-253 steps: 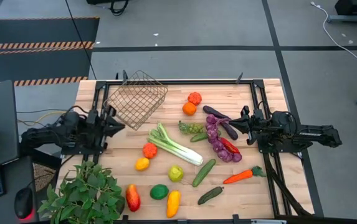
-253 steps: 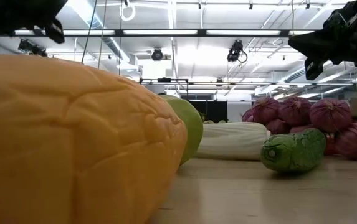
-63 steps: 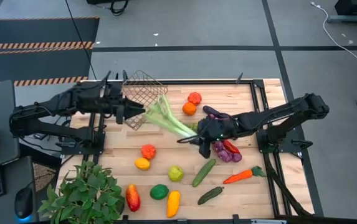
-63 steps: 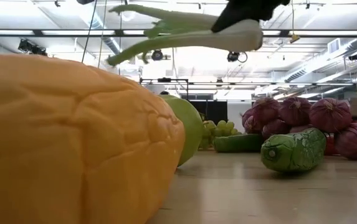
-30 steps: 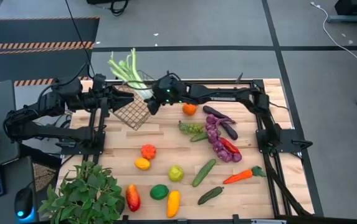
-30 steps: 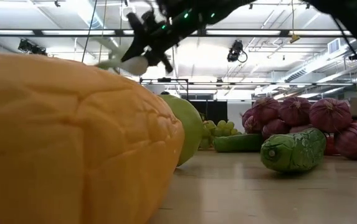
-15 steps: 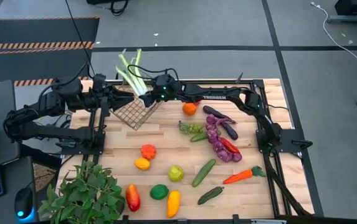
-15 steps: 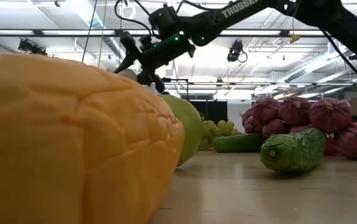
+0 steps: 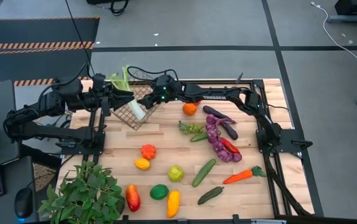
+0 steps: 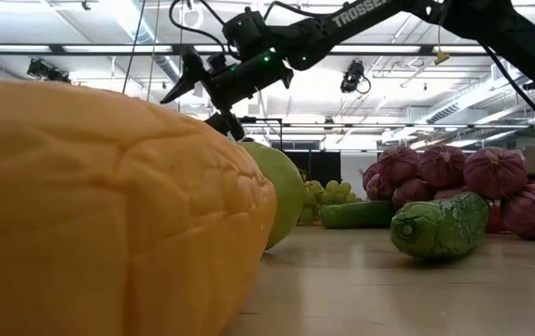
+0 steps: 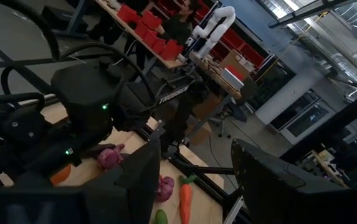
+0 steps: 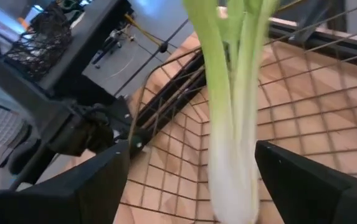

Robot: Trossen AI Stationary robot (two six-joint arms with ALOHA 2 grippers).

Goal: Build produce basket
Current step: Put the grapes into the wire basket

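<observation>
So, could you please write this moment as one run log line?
left gripper: empty above basket, tilted | right gripper: open over basket | celery: in basket, released | other produce: on table

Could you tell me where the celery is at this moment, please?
In the high view the celery lies in the tilted basket at the table's far left, its leaves poking past the rim, just ahead of the open right pincer.

Celery (image 9: 130,93) has been carried from surface into tilted basket (image 9: 142,103) and released; right gripper (image 9: 151,99) fingers opened.
</observation>
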